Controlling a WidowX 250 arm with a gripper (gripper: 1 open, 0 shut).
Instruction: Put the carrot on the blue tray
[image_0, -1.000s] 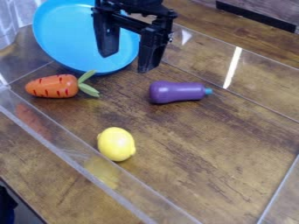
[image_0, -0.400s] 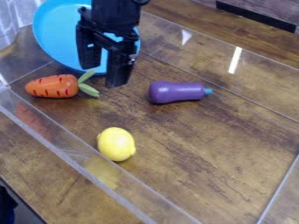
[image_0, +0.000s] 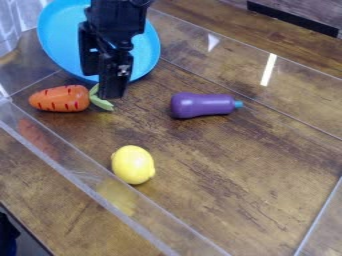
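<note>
The carrot (image_0: 60, 98) is seen lying lengthwise left-to-right, leafy end toward the gripper (image_0: 104, 80), whose spread, empty jaws are hung just above-right of it.

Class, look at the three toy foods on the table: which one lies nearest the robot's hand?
The carrot, orange with a green top, just below the open hand. The purple eggplant and yellow lemon lie farther off.

In the upper left of the frame, a black robot gripper (image_0: 102, 75) hangs with its jaws apart, pointing down, in front of the large light-blue oval plastic tray (image_0: 60, 40). Just below-left lies the small orange toy carrot (image_0: 59, 98) with green leaves, on the dark wooden table (image_0: 241, 170). A purple toy eggplant (image_0: 203, 104) sits centre-right; a yellow toy lemon (image_0: 132, 164) lower centre.
</note>
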